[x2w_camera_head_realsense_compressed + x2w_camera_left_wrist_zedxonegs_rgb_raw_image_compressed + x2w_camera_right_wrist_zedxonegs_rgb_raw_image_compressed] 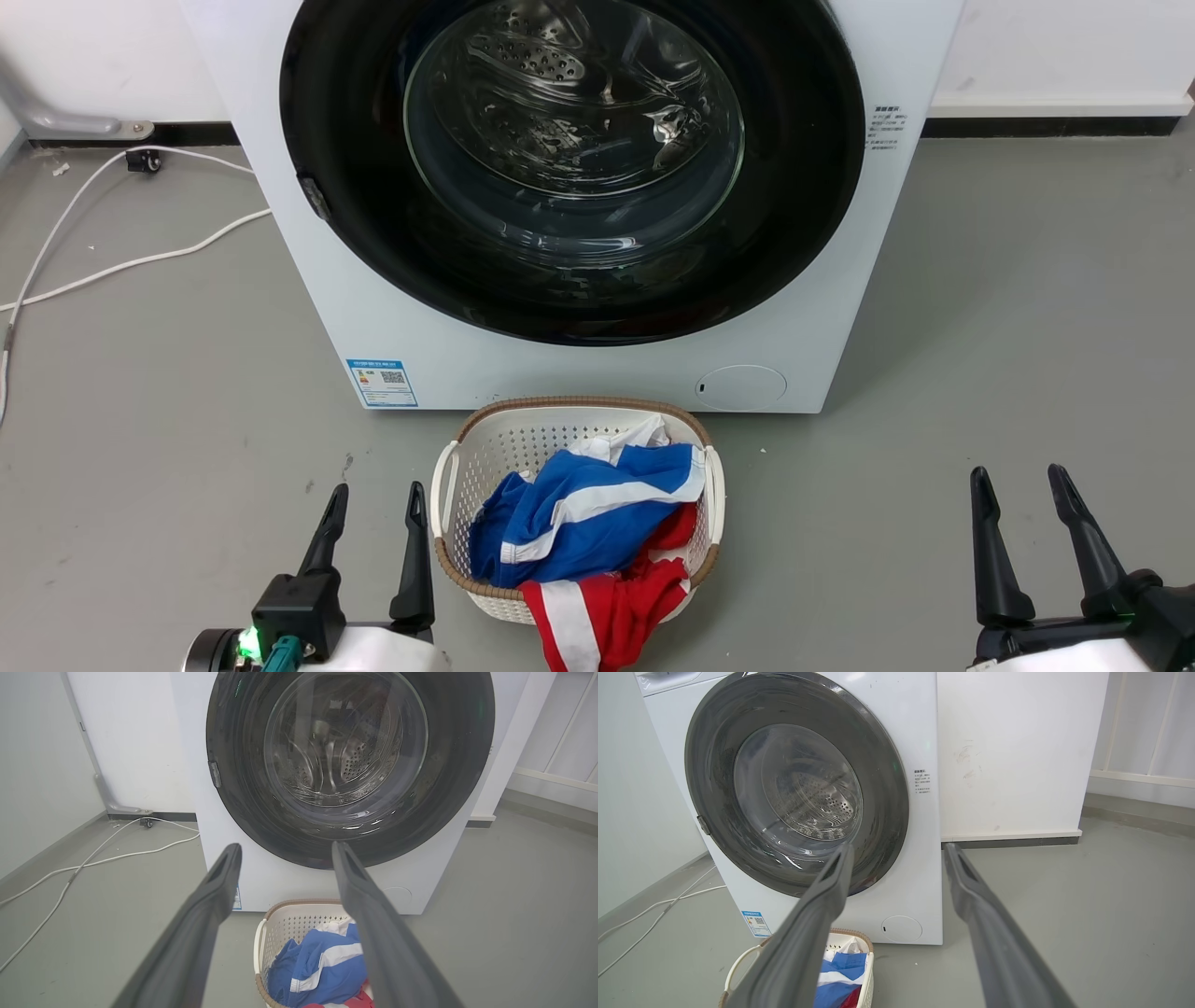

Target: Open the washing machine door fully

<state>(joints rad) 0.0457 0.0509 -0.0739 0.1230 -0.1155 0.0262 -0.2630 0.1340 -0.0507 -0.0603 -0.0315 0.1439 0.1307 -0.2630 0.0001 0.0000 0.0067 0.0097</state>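
Door (569, 159) shut, flush on the washer (840, 280) front, well ahead of both arms. Left fingers (327, 537) and right fingers (988, 541) spread apart, empty, high over the floor, flanking the basket (448, 476) and well clear of the door.

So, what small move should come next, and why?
Probably close the right gripper's fingers and keep the left gripper still. The door is shut on the washing machine, and the right gripper is still open and empty.
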